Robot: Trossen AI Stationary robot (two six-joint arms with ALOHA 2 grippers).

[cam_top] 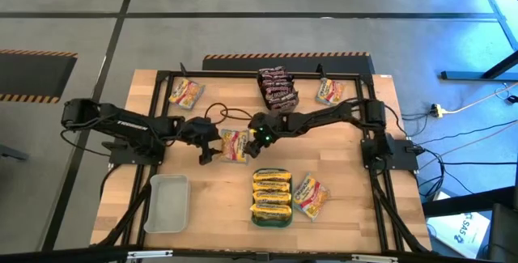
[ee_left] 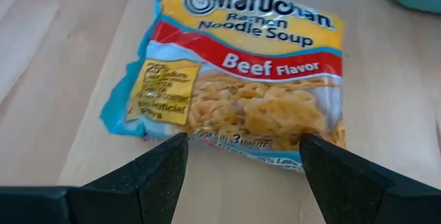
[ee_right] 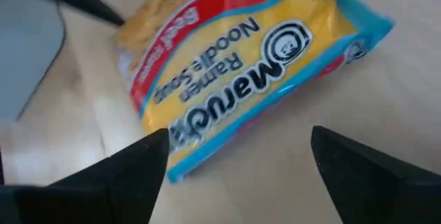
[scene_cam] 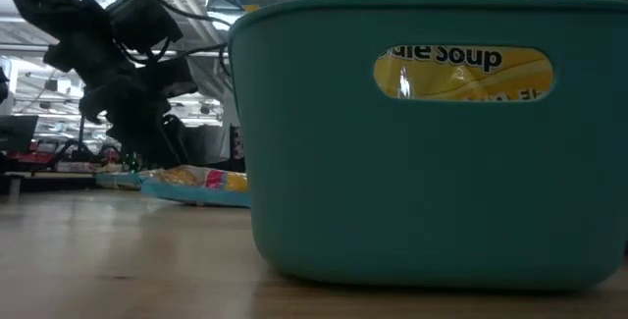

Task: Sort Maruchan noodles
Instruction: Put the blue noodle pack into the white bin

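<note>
Two grippers crowd one beef-flavor Maruchan packet (cam_top: 235, 144) lying flat mid-table: the left gripper (ee_left: 242, 156) spread at one long side, the right gripper (ee_right: 238, 156) spread at the other, neither touching it. If both close in, the fingers could collide or tug the crinkly wrapper apart. A shallow approach may merely push the packet along the wood. The teal tray (cam_top: 271, 219) of yellow packets stands nearby; a grey tray (cam_top: 167, 202) sits apart.

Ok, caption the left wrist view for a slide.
Open left claw poised over a Maruchan beef noodle packet on the wooden table.
</note>
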